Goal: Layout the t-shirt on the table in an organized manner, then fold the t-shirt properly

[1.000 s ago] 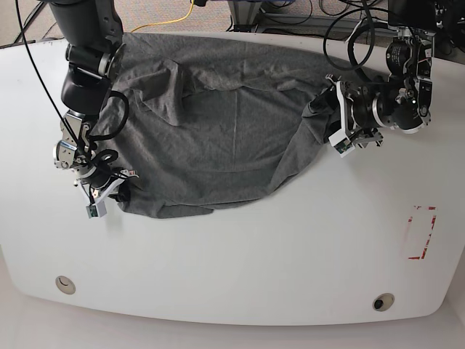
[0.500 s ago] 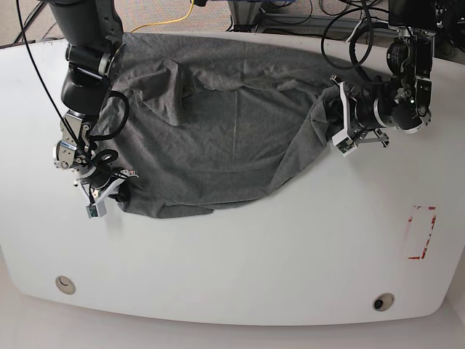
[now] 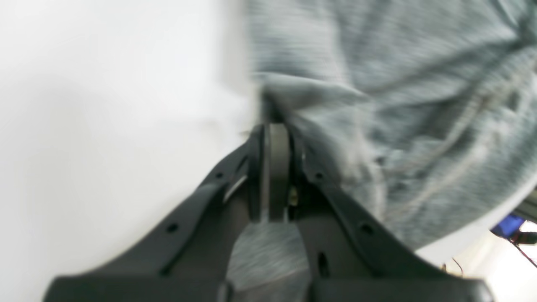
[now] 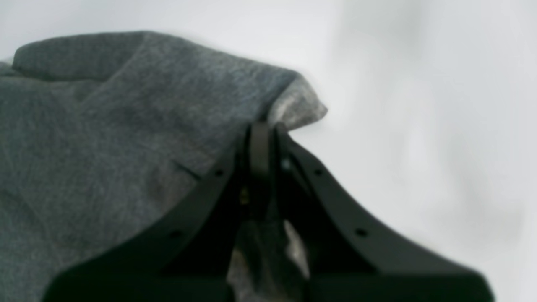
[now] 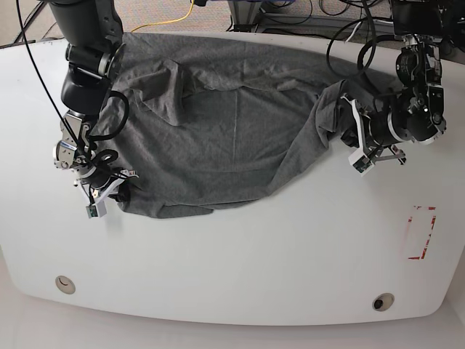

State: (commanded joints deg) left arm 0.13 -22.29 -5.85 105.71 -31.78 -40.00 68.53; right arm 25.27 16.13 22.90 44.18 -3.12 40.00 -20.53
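Left gripper [image 3: 275,126]: black jaws pressed together, holding nothing, just off the cloth.
Right gripper [image 4: 262,126]: pinching a soft hem corner at lower left of the base view.
T-shirt [image 5: 232,123]: heather-grey knit, wrinkled, spread across the upper middle, bunched near the right.
Table [image 5: 240,269]: glossy white, rounded corners, bare lower half.
Red dashed mark [image 5: 420,233]: right edge, well apart from the cloth.

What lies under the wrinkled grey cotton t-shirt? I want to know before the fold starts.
Only the glossy white table shows around the grey t-shirt; its covered surface cannot be seen. Only the right gripper pinches a cloth edge.
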